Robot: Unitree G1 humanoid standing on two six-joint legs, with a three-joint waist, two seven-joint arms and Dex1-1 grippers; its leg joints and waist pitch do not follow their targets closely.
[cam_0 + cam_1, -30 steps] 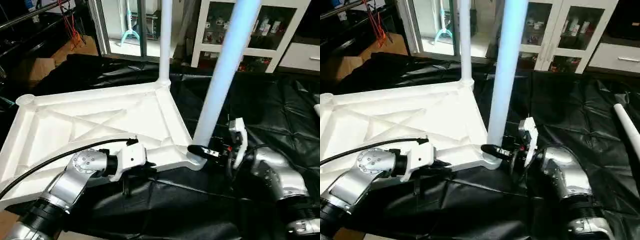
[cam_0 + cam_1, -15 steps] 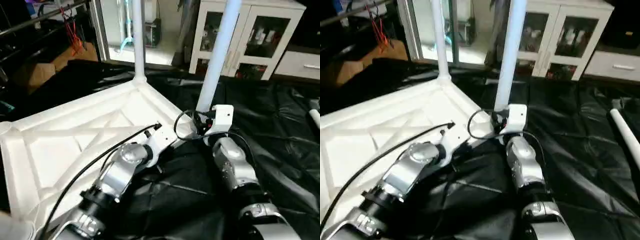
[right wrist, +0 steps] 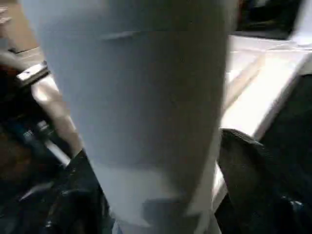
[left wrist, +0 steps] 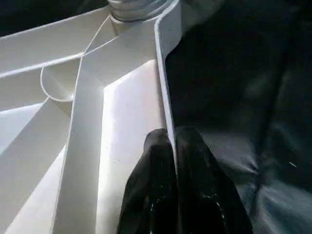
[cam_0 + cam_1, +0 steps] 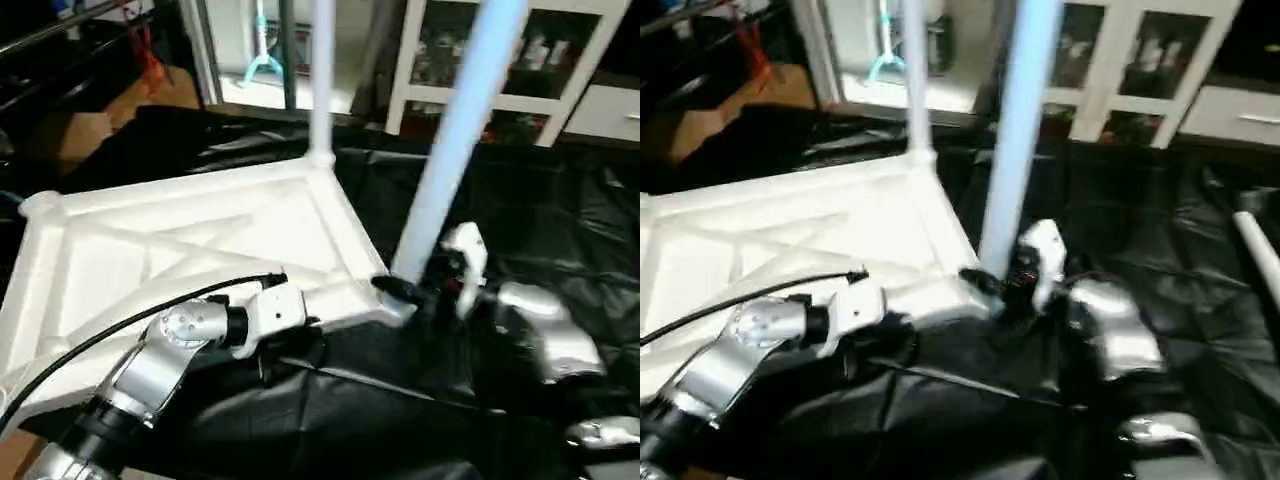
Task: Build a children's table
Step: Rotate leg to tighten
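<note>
The white plastic rectangular tabletop is lying upside down on black crinkled sheeting, its X-ribbed underside facing up. Two long white tubular legs are standing upright in its round corner sockets: the far leg at the far corner on the robot's right side, the near leg at the near corner on that side. Another round socket at the far corner on the robot's left is sitting empty.

The left hand is pinching the tabletop's thin near rim, its two black fingers closed together with the edge between them. The right hand is sitting at the foot of the near leg, one finger on each side of the tube; I cannot tell whether they are gripping it. A further white tube is lying on the sheeting, well off to the robot's right. Behind everything, a white glass-fronted cabinet is standing.
</note>
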